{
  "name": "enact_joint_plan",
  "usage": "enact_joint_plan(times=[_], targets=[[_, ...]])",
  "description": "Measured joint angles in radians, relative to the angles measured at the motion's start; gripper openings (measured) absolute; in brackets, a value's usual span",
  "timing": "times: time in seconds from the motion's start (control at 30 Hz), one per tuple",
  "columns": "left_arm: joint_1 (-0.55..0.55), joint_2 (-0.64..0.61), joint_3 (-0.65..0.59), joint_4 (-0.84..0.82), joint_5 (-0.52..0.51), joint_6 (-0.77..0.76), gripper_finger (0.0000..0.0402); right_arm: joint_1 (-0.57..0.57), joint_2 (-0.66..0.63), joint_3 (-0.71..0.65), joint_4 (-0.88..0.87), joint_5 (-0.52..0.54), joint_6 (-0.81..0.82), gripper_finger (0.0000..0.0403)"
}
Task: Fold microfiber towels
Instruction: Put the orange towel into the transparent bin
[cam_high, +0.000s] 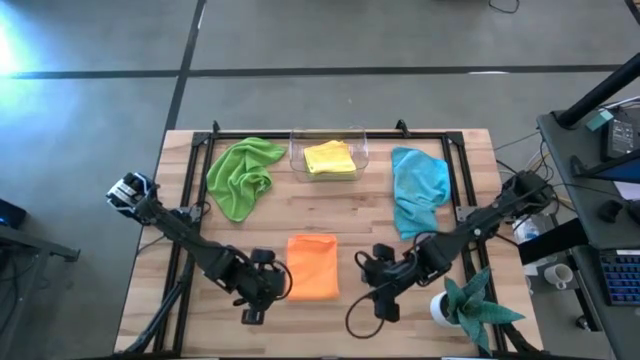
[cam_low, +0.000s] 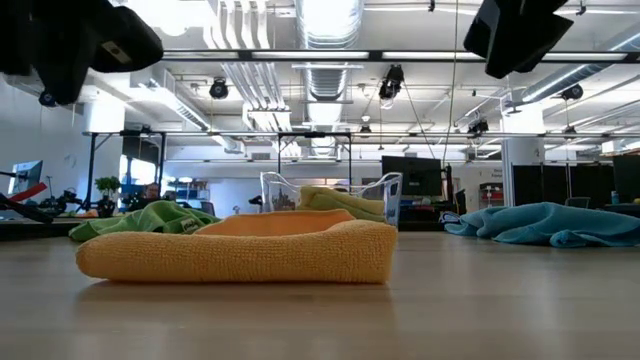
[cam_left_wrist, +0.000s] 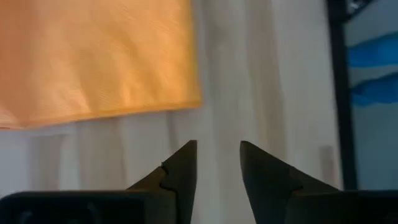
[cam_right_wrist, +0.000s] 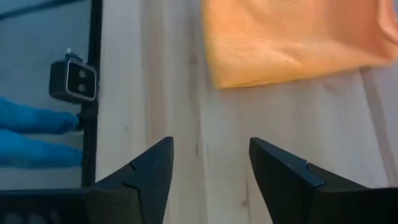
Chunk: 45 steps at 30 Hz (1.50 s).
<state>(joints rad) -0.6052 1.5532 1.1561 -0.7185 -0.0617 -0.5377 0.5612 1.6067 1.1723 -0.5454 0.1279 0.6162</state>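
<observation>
On the wooden worktop (cam_high: 200, 190) the folded orange towel (cam_high: 313, 266) lies near the front edge, midway — its long axis runs front to back. The left gripper (cam_high: 262, 296) and right gripper (cam_high: 378, 283) flank it, both parted and empty, each pointing at the towel.

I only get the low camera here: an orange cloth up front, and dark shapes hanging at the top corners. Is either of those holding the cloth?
Observer: No. The left gripper and right gripper flank the folded orange towel, both with fingers apart and empty.
Operator: What's in that clear box behind it?
Observer: From above, the clear bin holds a folded yellow towel.
Operator: Are the green and blue ones folded?
Observer: No, the green towel and blue towel lie crumpled.
</observation>
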Motion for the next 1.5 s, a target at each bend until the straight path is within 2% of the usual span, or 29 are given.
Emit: enact_joint_plan(times=[0.2,0.4,0.6,0.77,0.93,1.5], targets=[[0.000,0.000,0.000,0.004,-0.011,0.002,0.0171,0.004,0.066,0.060,0.029,0.004,-0.103,0.0211],[0.001,0.010,0.000,0.055,-0.138,0.017,0.0227,0.004,0.149,0.123,0.055,0.004,-0.283,0.0210],[-0.010,0.085,-0.002,0.095,-0.218,0.152,0.0230,0.003,0.246,0.192,0.054,0.006,-0.406,0.0210],[-0.016,0.176,-0.002,0.193,-0.227,0.159,0.0230,0.004,0.318,0.235,0.050,0.032,-0.458,0.0210],[-0.017,0.254,0.004,0.221,-0.232,0.160,0.0230,0.002,0.377,0.279,0.050,0.034,-0.491,0.0210],[-0.019,0.365,0.006,0.300,-0.273,0.117,0.0230,-0.057,0.468,0.287,0.057,0.051,-0.452,0.0210]])
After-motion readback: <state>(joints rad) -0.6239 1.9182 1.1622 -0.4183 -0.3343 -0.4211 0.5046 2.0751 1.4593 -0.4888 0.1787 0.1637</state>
